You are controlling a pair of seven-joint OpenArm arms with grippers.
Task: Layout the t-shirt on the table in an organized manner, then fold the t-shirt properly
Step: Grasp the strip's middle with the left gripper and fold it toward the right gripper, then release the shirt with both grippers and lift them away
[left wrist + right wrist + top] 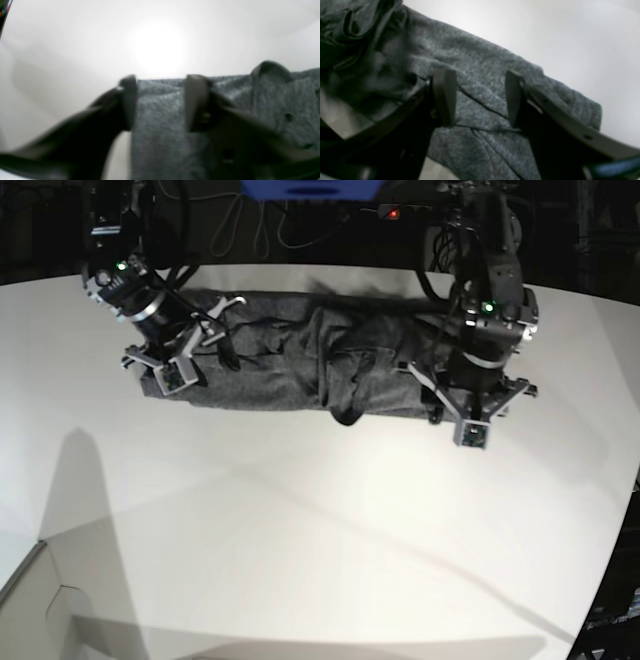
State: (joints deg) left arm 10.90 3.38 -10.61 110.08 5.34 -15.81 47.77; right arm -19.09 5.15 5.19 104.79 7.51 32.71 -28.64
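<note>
The t-shirt (300,365) lay along the far side of the table (320,520) as a long, rumpled grey band, bunched into folds near its middle. My left gripper (160,102) stood at one end of it with its jaws parted over a straight fabric edge, gripping nothing. My right gripper (480,97) hovered at the other end, jaws set wide apart above creased cloth and likewise holding nothing

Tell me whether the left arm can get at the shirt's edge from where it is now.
Probably yes: the left gripper hangs open right over the t-shirt edge, with bare table beyond and nothing between.
</note>
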